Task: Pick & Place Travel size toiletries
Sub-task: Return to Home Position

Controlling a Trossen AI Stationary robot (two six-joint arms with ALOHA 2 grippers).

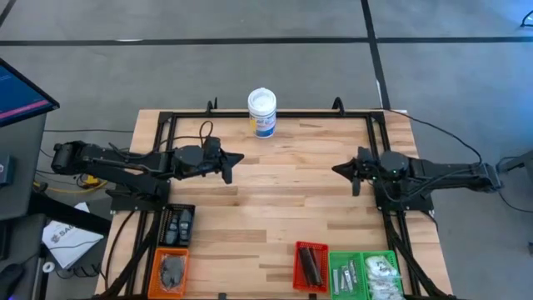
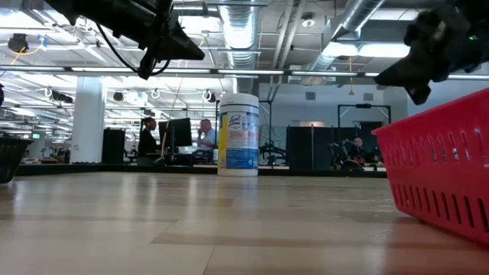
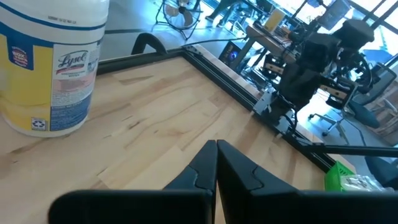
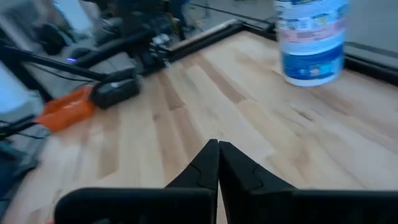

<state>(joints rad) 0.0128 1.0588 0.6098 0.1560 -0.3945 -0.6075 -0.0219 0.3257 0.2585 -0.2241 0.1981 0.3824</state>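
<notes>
Left gripper (image 1: 238,158), right gripper (image 1: 337,169): fingers pressed shut, nothing held, tips faced inward mid-table. Toiletries (image 1: 348,273) found binned along edge opposite white tub (image 1: 261,112). Red bin (image 1: 298,267) and green bins (image 1: 364,253) judged nearer right arm, orange bin (image 1: 155,271) nearer left.

Setting: open-plan lab or office floor.
Ceiling: exposed round duct (image 2: 243,21), pipes and strip lighting.
Background: people (image 2: 205,137) seated at dark monitors (image 2: 180,131); a white column (image 2: 86,118).
Floor: grey floor (image 1: 250,67) crossed by dark lines.
Workstation: wooden table (image 1: 275,200) framed by black rails.
</notes>
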